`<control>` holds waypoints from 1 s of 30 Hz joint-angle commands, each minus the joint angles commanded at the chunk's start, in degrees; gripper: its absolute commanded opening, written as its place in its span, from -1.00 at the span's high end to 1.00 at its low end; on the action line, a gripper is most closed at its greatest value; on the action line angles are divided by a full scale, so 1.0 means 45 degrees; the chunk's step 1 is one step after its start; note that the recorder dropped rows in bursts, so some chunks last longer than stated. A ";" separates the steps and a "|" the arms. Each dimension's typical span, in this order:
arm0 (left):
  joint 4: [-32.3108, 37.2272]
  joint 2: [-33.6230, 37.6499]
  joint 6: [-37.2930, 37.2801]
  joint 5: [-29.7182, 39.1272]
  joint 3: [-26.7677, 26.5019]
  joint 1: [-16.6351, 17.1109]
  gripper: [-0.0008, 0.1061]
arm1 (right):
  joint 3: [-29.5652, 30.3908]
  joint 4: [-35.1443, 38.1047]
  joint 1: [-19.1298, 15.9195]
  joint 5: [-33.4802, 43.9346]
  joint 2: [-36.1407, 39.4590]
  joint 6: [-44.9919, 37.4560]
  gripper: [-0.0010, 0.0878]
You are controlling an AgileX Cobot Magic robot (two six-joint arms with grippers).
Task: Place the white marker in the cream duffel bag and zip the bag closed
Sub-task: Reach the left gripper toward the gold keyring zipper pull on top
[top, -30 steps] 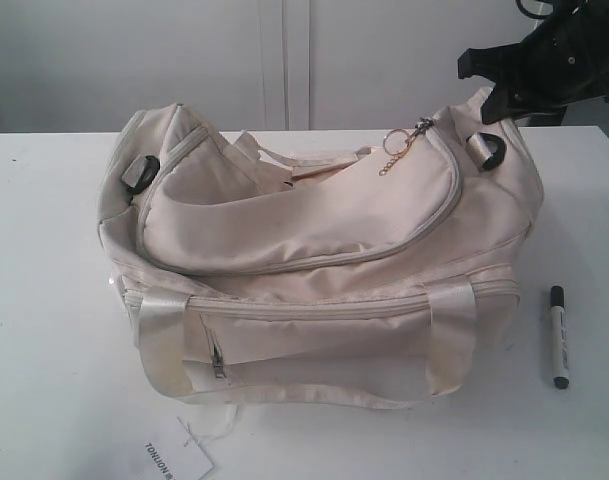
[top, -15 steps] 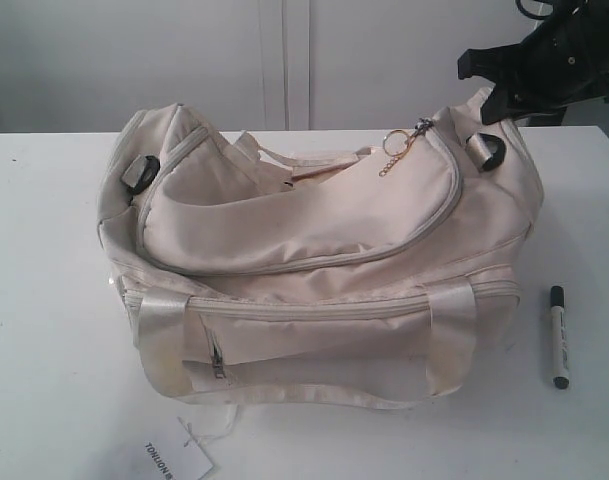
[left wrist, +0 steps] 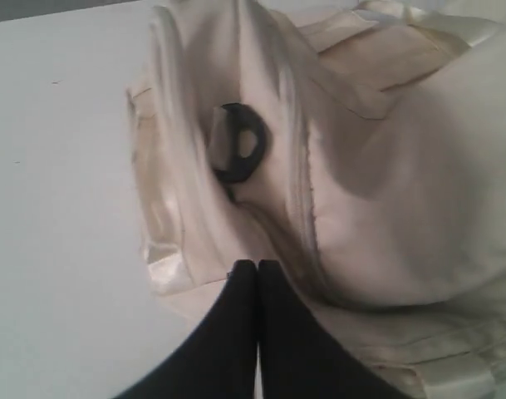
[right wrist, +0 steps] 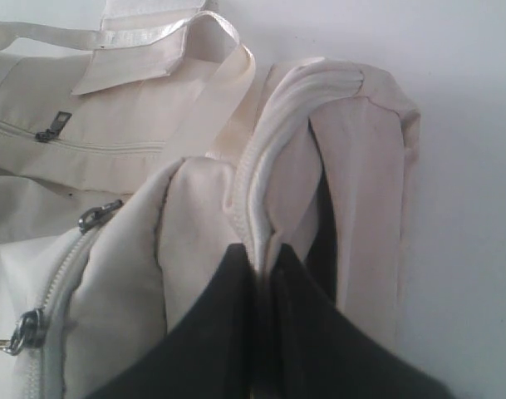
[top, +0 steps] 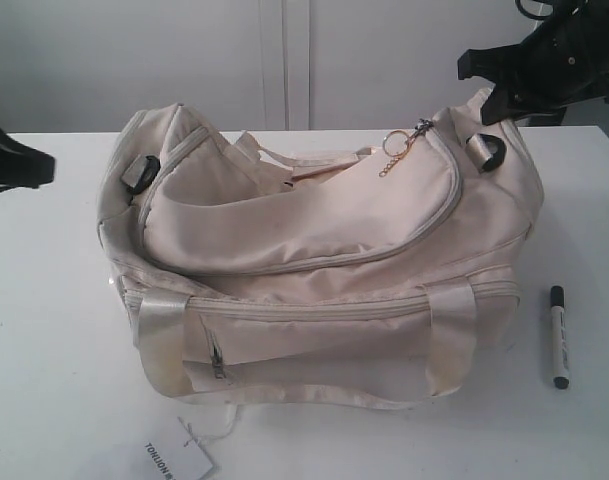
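If yanked by right tool (right wrist: 259, 254), clamped on end fold of cream duffel bag (top: 314, 230), could skid across bench (top: 64, 380) onto white marker (top: 558, 337), with left tool (left wrist: 257, 268) closed, empty.

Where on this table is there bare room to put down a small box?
Widest bare patch: the table left of the cream duffel bag, behind the paper tag. A smaller one lies behind the white marker, beside the bag's right end. Between bag and marker it is tight.
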 joint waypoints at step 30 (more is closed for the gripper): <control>-0.6194 0.7871 0.6494 0.2939 -0.7455 -0.2094 0.99 | 0.0000 0.0000 0.0000 0.0000 0.0000 0.0000 0.98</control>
